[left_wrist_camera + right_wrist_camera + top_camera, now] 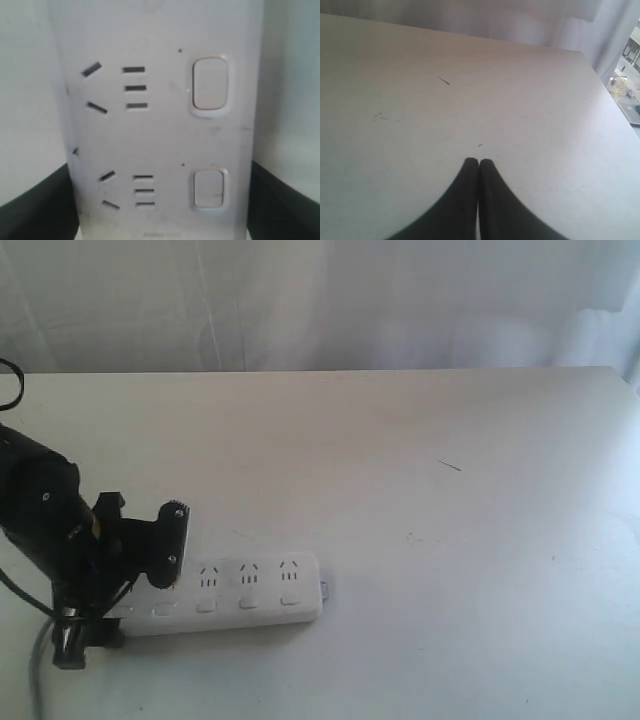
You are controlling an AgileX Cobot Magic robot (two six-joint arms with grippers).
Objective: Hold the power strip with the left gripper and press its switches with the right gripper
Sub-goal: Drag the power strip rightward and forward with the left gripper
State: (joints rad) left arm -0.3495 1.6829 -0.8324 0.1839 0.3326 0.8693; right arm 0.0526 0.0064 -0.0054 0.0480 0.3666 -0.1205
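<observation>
The power strip (250, 590) is held just above the table (450, 490). The left gripper (125, 592) squeezes its long sides so it cannot slide. The right gripper (478, 165), fingers shut together for poking, is far from the power strip.

The black jointed left end effector (120, 585) hides the nine o'clock end of the long white plastic power strip (262, 592)

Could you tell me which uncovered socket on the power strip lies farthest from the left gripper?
The end socket, at the free right end of the power strip in the exterior view; the other two sockets sit between it and the left gripper.
</observation>
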